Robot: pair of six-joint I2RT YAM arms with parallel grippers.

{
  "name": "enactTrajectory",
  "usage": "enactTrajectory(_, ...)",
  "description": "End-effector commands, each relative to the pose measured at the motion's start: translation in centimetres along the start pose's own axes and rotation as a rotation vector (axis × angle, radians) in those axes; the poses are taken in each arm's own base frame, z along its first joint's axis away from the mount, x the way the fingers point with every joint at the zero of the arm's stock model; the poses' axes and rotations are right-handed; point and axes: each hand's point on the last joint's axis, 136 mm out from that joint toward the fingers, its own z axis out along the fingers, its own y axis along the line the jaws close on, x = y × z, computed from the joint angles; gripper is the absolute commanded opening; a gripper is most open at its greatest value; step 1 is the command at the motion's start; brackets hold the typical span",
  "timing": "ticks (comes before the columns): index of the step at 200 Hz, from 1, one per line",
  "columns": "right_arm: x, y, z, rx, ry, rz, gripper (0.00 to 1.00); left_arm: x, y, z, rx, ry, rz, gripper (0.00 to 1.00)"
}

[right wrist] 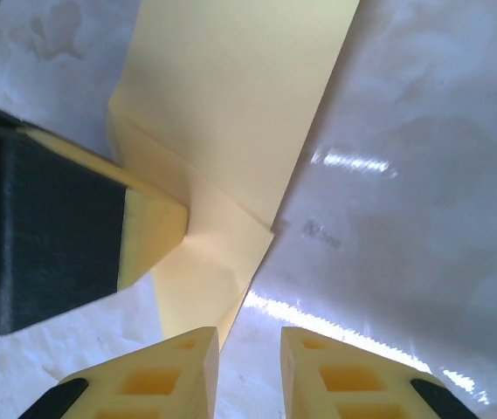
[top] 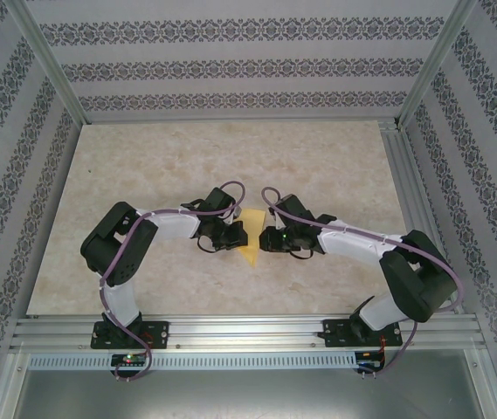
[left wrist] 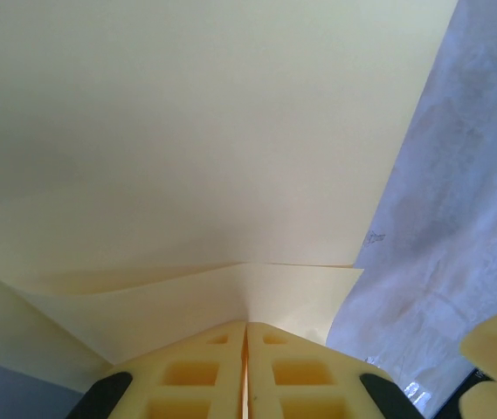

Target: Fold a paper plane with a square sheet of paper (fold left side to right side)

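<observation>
The left gripper (left wrist: 246, 330) is clenched on the sheet of paper (left wrist: 187, 131), its two yellow pads meeting flat with a folded flap nipped between them. The right gripper (right wrist: 250, 336) is released: its jaws stand apart with only bare table (right wrist: 423, 175) between them, and the paper's lower corner lies just beside its left finger without being held.

The paper lies about midway between the table's left and right edges, somewhat nearer the near edge, between the two grippers. From above it shows as a narrow shape with its point toward the near edge.

Overlapping layers and creased edges show that several folds are made. I judge the task well along; whether the left-to-right fold is finished, I cannot tell.
</observation>
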Motion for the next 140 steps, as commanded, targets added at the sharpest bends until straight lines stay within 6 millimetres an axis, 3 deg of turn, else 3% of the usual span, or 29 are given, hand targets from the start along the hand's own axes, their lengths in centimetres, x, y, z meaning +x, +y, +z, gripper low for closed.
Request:
enactTrajectory(1, 0.5, 3.1, 0.5, -0.112, 0.004, -0.011, 0.25, 1.3, 1.6, 0.7, -0.062, 0.023, -0.018, 0.11)
enactTrajectory(24, 1.3, 5.2, 1.1, -0.189, 0.022, -0.001, 0.23, 1.3, 1.5, 0.6, -0.062, 0.02, -0.017, 0.11)
enactTrajectory(64, 3.5, 5.7, 2.7, -0.203, 0.087, 0.027, 0.22, 1.3, 1.6, 0.7, -0.064, 0.023, -0.015, 0.11)
enactTrajectory(140, 4.6, 3.4, 4.2, -0.13, 0.129, 0.081, 0.21, 1.2, 1.6, 0.7, -0.067, 0.023, -0.014, 0.11)
